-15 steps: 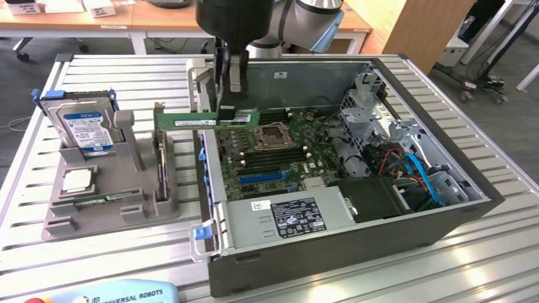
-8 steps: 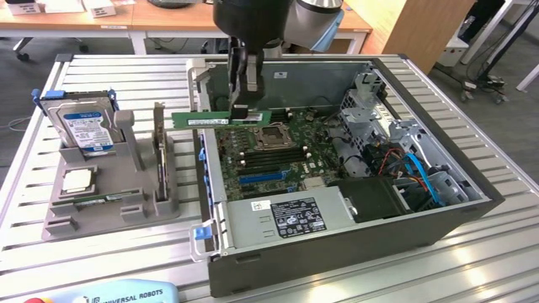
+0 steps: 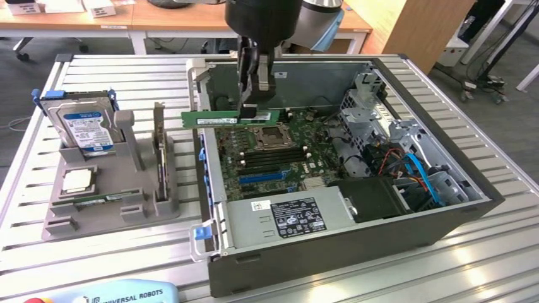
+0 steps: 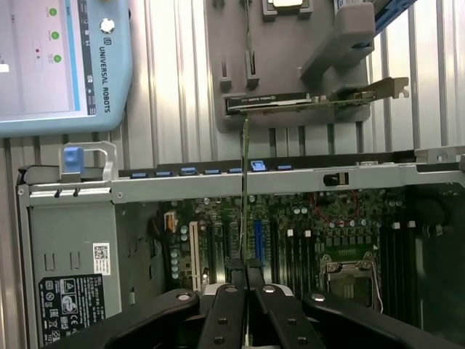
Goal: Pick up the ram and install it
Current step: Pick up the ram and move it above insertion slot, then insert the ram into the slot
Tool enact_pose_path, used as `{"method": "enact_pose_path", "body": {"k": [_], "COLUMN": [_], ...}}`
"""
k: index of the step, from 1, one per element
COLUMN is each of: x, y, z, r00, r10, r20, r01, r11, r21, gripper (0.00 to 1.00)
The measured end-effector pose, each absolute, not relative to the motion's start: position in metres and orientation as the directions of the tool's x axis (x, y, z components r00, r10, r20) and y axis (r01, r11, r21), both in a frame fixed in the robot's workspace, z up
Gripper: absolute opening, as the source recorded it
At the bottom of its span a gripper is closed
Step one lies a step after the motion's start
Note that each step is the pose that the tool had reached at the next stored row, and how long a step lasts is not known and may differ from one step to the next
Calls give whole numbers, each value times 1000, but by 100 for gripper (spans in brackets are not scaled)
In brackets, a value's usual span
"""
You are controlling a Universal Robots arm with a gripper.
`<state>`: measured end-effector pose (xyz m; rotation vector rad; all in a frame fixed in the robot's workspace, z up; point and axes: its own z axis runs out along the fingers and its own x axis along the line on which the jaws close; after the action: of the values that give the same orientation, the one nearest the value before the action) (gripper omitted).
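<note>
Gripper (image 3: 252, 113): upper middle of the exterior view, hanging down from the dark arm; fingers pinched nearly shut on the ram, gripping its top edge a bit right of its middle.
Ram (image 3: 211, 118): long green stick, held level on its long edge, white sticker facing the camera; upper centre of the frame, over the far left part of the open computer case (image 3: 337, 252).
Ram height: lifted, not seated in any slot; its left end reaches to the case's left wall.
Wrist view: ram seen edge-on as a thin line running out from between the fingertips (image 4: 236, 273), over the motherboard and across the case's side rail.
Motherboard (image 3: 269, 161): flat in the case floor, centre of frame; black and blue slots below the ram.
Processor socket (image 3: 276, 137): just below the ram's right end.
Power supply (image 3: 286, 218): grey box with black label, lower centre, inside the case.
Grey holder (image 3: 110, 205): left of frame on the worktop (image 3: 488, 265), well apart from the ram.
Hard drive (image 3: 84, 126): silver, blue label, standing upright in the holder's far end.
Processor chip (image 3: 77, 181): small silver square, lying on the holder's near left.
Teach pendant (image 3: 126, 293): light blue, bottom left edge of frame.
</note>
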<state>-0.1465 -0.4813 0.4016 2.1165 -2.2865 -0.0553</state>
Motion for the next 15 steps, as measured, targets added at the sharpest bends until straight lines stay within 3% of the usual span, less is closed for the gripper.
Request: {"method": "enact_pose_path", "body": {"k": [15], "x": [-119], "y": [-481], "z": [402], "r00": [-77], "r10": [-997], "r20": [-6], "r01": [-996], "r11": [77], "r21": [43], "gripper": [11]}}
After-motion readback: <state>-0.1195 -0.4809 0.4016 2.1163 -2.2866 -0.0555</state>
